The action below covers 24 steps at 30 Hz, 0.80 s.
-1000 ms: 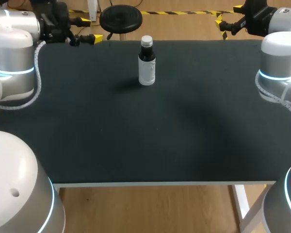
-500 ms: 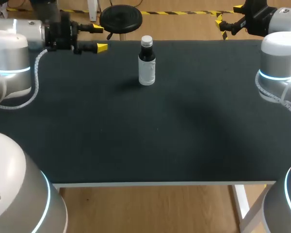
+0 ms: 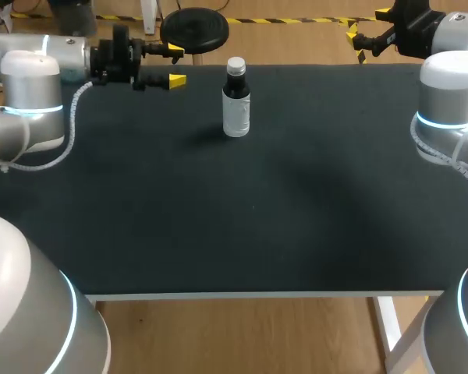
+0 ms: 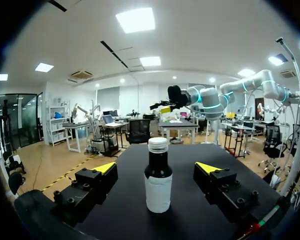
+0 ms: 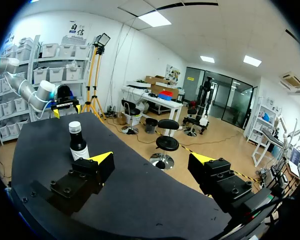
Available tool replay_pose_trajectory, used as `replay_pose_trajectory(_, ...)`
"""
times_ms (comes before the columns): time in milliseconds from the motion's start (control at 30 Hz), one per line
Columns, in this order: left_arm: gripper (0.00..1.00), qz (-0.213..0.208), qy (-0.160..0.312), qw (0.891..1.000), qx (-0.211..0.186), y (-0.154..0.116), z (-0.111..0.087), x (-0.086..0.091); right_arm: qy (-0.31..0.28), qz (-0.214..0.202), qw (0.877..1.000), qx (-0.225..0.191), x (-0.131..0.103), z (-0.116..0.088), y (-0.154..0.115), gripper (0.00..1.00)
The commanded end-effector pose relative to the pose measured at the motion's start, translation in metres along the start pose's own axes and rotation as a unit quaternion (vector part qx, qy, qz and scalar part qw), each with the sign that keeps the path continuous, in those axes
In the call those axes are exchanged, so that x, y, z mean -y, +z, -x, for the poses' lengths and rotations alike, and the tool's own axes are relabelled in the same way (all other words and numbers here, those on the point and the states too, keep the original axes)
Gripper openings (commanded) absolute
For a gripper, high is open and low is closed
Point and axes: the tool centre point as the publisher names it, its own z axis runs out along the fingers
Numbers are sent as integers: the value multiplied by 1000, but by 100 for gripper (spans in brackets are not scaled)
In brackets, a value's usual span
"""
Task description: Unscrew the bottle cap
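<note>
Here is the black table (image 3: 218, 218), filling the middle of the head view from edge to edge. My left arm (image 3: 31, 86) comes in at the upper left and lies along the far edge, while my right arm (image 3: 448, 93) sits up in the upper right corner, off past the table's far corner. The left gripper (image 3: 176, 65) points across toward the centre, and its two yellow-tipped fingers (image 4: 105, 167) stand wide apart with nothing held. The right gripper (image 3: 366, 25) is spread apart too, gripping nothing, and it is well apart from everything on the table. And there is the bottle (image 3: 235, 109), upright in the upper middle of the head view, near the far edge and just right of my left fingertips. It has a dark neck and a pale label around the body. From the left wrist it stands ahead of the gripper, lined up with the gap between the fingers, and neither tip touches it. From the right wrist it shows far off, beyond one finger. The white cap (image 3: 235, 65) sits on top, on the neck.
</note>
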Motion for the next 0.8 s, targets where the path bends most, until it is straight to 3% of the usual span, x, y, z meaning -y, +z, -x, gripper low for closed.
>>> replay_pose_trajectory(33, 100, -3, -1, 1000, -17, 9, 8, -5, 0, 0, 1000, 0, 0, 0, 0, 100)
replay_pose_trajectory(800, 100, -21, -15, 998, -53, 56, 5, -19, 0, 0, 1000, 0, 0, 0, 0, 100)
